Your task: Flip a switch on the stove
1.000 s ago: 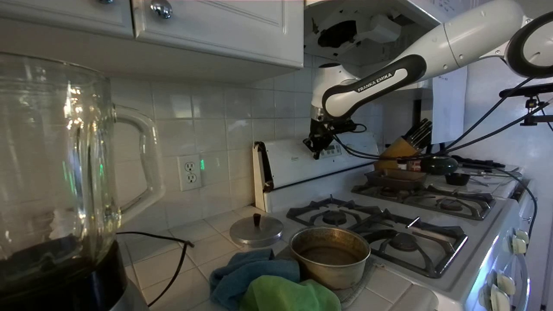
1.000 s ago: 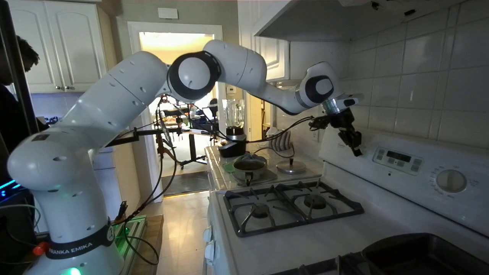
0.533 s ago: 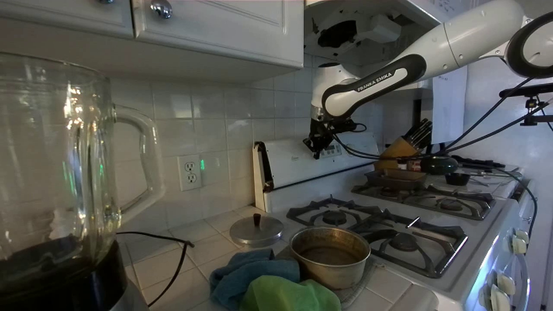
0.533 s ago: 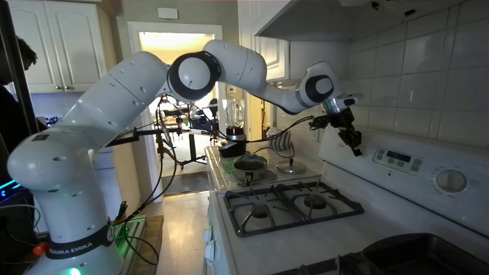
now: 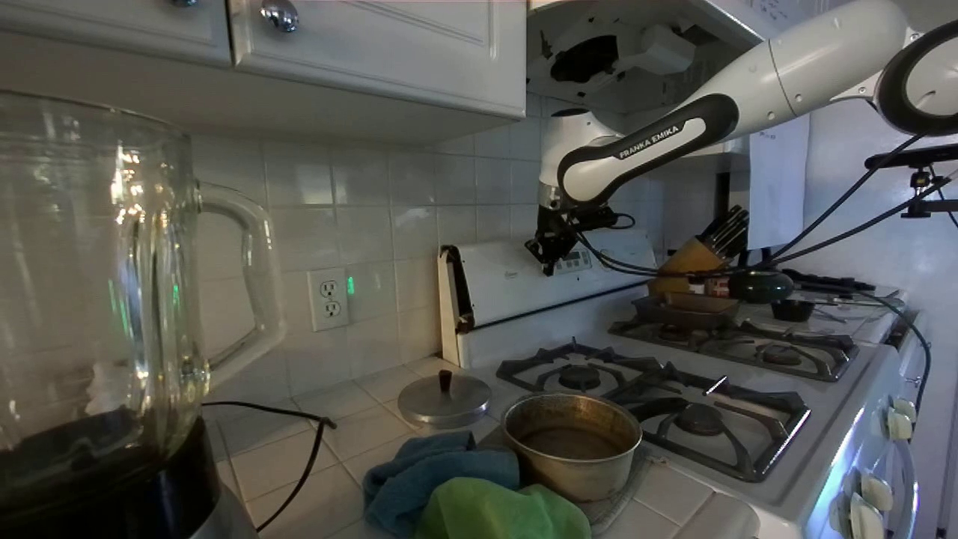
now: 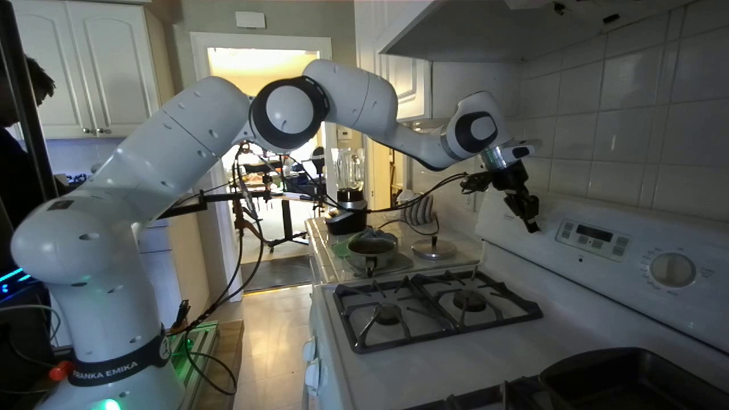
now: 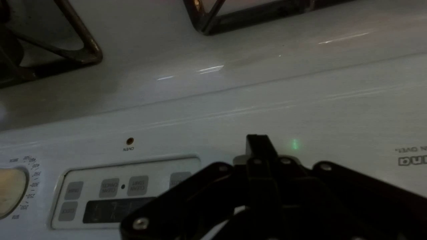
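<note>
In the wrist view, the jaws hide part of the display and the edge crops the dial.

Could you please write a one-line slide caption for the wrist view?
Wrist view: the shut gripper in front of the stove's back panel, with the display and dial at the picture's left.

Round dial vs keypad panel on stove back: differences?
The dial is round, the keypad panel rectangular. The dial is ringed by printed marks; the keypad panel carries buttons and a dark display. The keypad panel is wider than the dial. Both sit on the back panel of the stove.
</note>
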### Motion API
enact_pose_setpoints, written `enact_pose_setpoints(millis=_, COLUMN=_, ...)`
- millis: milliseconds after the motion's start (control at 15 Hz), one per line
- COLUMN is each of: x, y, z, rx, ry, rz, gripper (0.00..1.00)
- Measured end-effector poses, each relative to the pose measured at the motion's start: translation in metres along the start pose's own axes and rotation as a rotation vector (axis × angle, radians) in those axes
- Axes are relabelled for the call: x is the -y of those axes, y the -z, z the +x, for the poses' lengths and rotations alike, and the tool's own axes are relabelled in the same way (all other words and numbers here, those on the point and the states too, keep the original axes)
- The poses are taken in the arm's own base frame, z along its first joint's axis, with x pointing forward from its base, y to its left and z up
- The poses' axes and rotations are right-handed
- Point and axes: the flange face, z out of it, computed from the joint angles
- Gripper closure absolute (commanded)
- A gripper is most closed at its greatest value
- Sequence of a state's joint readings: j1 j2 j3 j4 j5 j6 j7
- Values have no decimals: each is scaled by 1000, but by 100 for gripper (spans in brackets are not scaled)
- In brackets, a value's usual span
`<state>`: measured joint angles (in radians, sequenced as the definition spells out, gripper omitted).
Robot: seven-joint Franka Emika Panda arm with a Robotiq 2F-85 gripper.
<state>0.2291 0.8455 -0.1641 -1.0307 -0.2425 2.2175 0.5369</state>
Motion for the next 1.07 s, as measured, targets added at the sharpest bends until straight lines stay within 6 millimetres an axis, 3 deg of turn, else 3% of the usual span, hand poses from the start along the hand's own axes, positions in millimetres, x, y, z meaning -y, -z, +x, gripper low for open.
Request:
enact_pose_setpoints(millis=600, x=-3, y=29, z=13, rx=-15, ry=-12, rz=1, gripper=100)
enact_pose_setpoints(millis=1067, x=-8, y=26, z=8, rx=38, ry=-14, rz=-31, gripper=100)
